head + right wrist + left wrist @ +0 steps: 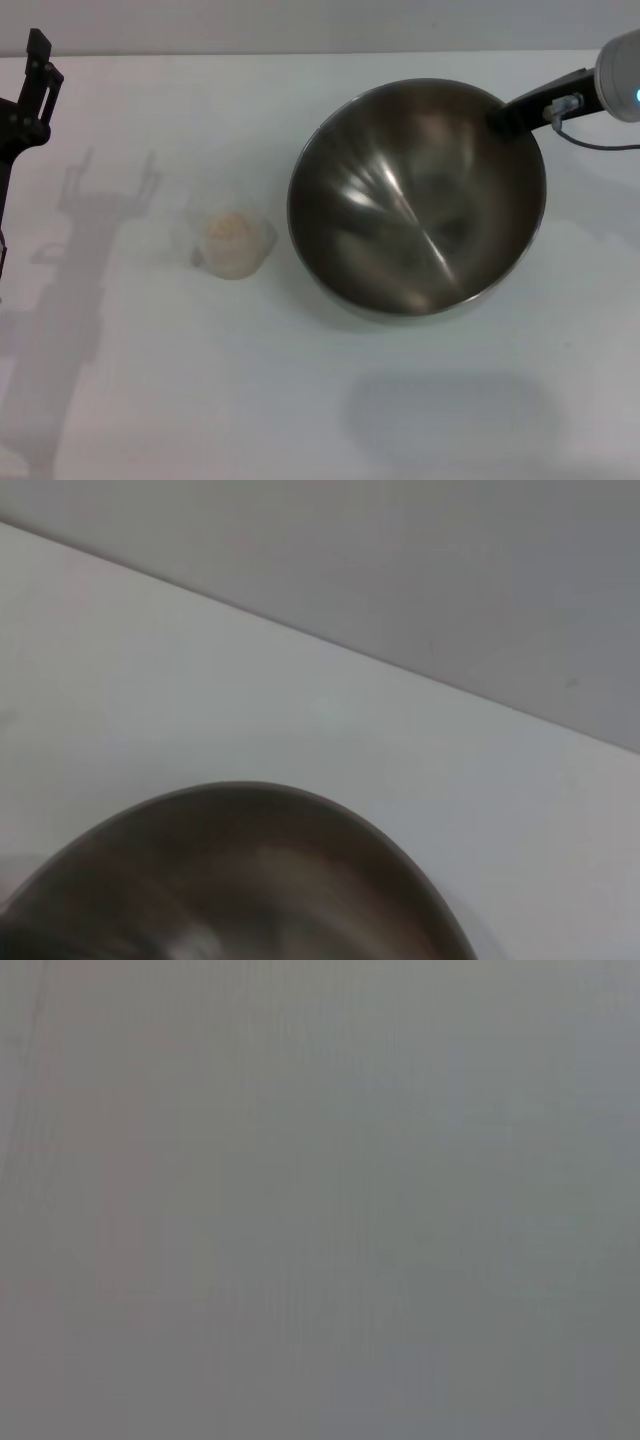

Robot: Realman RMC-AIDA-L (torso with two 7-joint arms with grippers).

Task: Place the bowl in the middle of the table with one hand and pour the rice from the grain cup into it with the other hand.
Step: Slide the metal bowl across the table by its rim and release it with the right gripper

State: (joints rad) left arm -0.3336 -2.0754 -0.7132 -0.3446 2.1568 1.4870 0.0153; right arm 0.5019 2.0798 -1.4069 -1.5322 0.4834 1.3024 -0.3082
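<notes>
The steel bowl (415,200) hangs above the white table (200,400), right of the middle, and a shadow lies near the front edge. My right gripper (512,112) is shut on its far right rim. The bowl's rim also shows in the right wrist view (250,810). The clear grain cup (236,243) stands on the table left of the bowl, with the pale rice (228,229) heaped inside. My left gripper (38,72) is raised at the far left, apart from the cup, open and empty. The left wrist view shows only plain grey.
The table's far edge (250,53) meets a grey wall. My left arm throws a long shadow (70,290) over the left part of the table, beside the cup.
</notes>
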